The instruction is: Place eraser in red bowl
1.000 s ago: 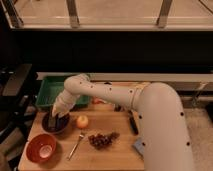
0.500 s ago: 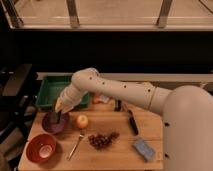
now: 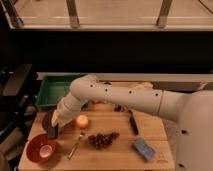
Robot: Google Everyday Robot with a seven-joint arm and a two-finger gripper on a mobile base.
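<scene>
Dim, soft-focus view; pincer (image 3: pixel 53 131) blurred, dark band above the lit table (image 3: pixel 120 150).

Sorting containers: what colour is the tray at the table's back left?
Green, in the camera view; the gripper hangs near the bowls.

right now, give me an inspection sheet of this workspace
surface: wooden table, lit, several items on it
job's things: eraser at the gripper, just above and right of the red bowl; red bowl at front left, eraser not in it
clutter: maroon bowl behind the gripper, orange fruit, grapes, fork, blue-grey block, black-handled tool, green tray at back left
grippers: gripper low over the table's left side, between the two bowls
cables: nothing seen
surroundings: dark wall behind, railing above, black chair at left
</scene>
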